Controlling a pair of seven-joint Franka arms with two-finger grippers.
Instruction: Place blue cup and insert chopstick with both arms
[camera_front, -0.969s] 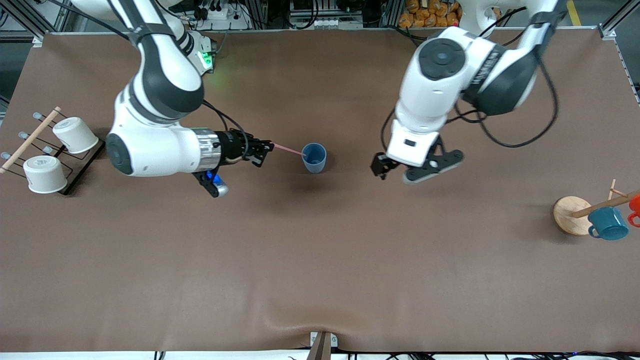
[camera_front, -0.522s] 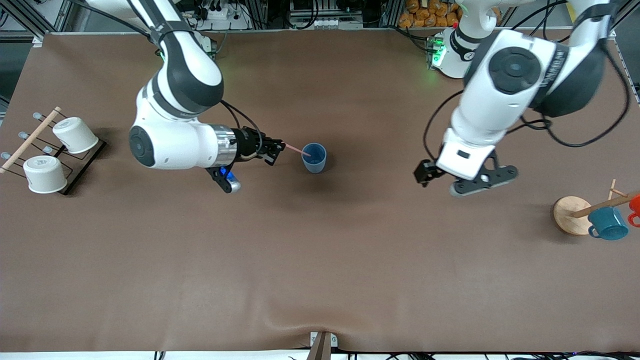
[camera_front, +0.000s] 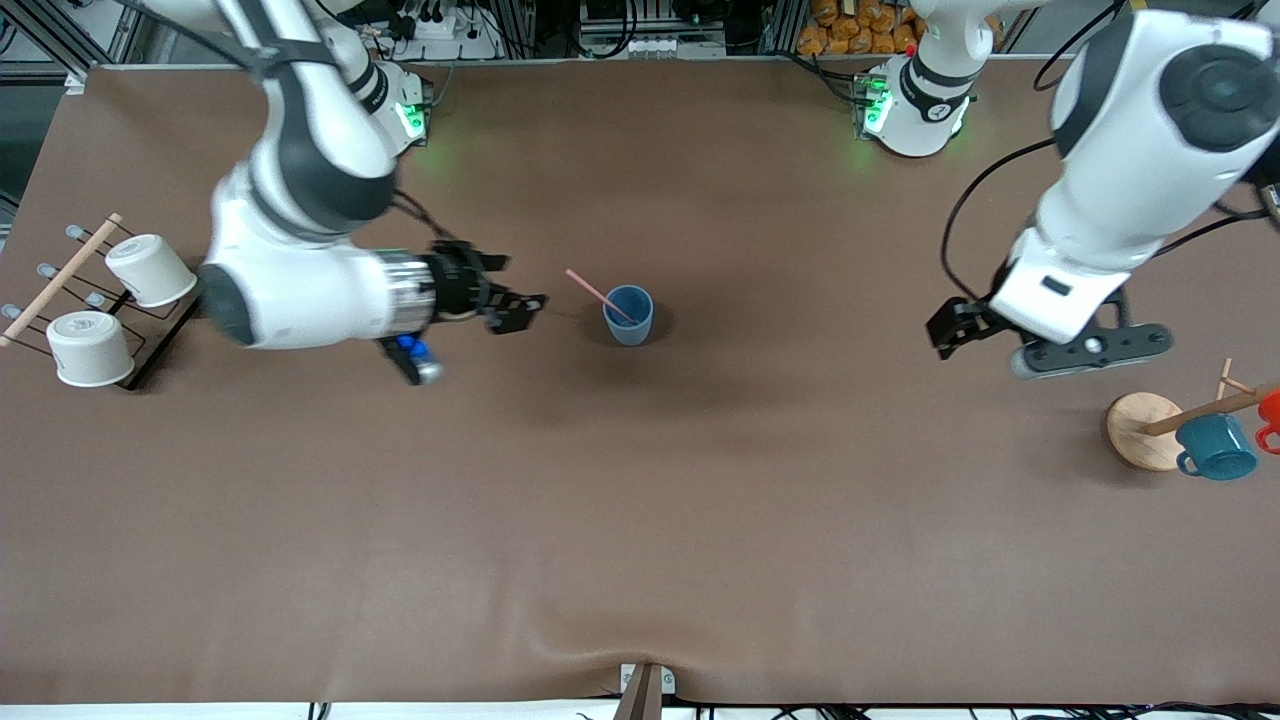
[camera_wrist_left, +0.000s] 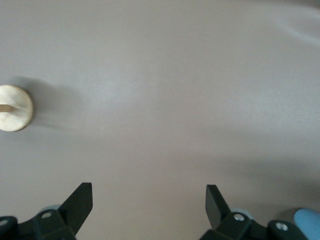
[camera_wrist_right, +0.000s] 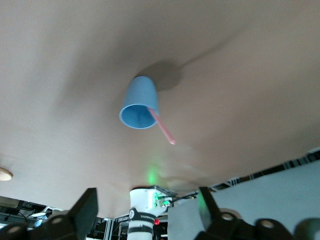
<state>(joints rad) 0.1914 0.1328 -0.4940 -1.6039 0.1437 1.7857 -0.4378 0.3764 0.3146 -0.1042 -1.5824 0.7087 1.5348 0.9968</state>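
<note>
On brown table (camera_front: 640, 520): blue cup (camera_front: 628, 315) holding chopstick (camera_front: 597, 291).

I work in a robotics lab. My 2 white arms (camera_front: 300, 200) are bolted along a brown-covered table (camera_front: 640, 520) framed by aluminium rails (camera_front: 40, 30), with power strips and cables (camera_front: 440, 25) at its edge.

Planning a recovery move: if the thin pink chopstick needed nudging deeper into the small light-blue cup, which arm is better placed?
Right. The right gripper, open, is beside the light-blue cup holding the pink chopstick; the left gripper, open, is toward the wooden mug rack.
</note>
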